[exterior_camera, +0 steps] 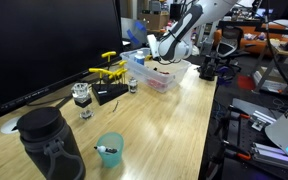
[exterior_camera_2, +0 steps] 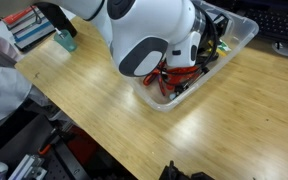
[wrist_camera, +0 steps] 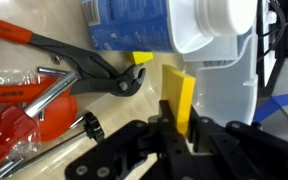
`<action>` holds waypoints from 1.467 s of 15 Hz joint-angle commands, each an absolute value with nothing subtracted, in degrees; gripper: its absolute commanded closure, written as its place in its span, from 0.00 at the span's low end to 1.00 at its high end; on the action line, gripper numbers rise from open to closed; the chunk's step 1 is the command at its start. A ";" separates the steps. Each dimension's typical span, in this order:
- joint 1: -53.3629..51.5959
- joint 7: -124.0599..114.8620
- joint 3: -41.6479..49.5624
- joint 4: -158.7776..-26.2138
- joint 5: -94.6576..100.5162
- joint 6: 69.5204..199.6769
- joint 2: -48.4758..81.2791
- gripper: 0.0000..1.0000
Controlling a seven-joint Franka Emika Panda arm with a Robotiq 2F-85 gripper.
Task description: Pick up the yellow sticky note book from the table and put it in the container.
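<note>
In the wrist view my gripper (wrist_camera: 182,116) is shut on the yellow sticky note book (wrist_camera: 179,90), a thin yellow pad held upright on edge between the fingers. It hangs inside the container (wrist_camera: 234,100), well above its pale floor. In an exterior view the arm reaches down into the clear container (exterior_camera: 156,78) at the far end of the table (exterior_camera: 174,120). In the exterior view from above, the arm's white joint partly hides the gripper and pad above the container (exterior_camera_2: 230,40), which stands on the table (exterior_camera_2: 104,100).
Orange-handled pliers (wrist_camera: 74,58), red packaged items (wrist_camera: 14,120) and a blue and white bottle (wrist_camera: 174,25) lie in the bin. On the table are yellow-handled tools (exterior_camera: 109,70), a black box (exterior_camera: 109,93), a glass jar (exterior_camera: 81,97), a teal cup (exterior_camera: 109,150) and a black flask (exterior_camera: 49,145).
</note>
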State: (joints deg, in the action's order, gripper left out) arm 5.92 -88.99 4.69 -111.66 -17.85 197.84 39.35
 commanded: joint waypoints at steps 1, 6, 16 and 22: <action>10.22 -88.58 -0.28 -111.93 -14.63 197.86 38.02 0.50; 13.45 -88.77 -4.34 -112.83 -10.77 197.88 36.28 0.16; 12.00 -83.68 -3.92 -112.56 -16.23 197.78 35.35 0.00; 12.00 -83.68 -3.92 -112.52 -16.26 197.78 35.36 0.00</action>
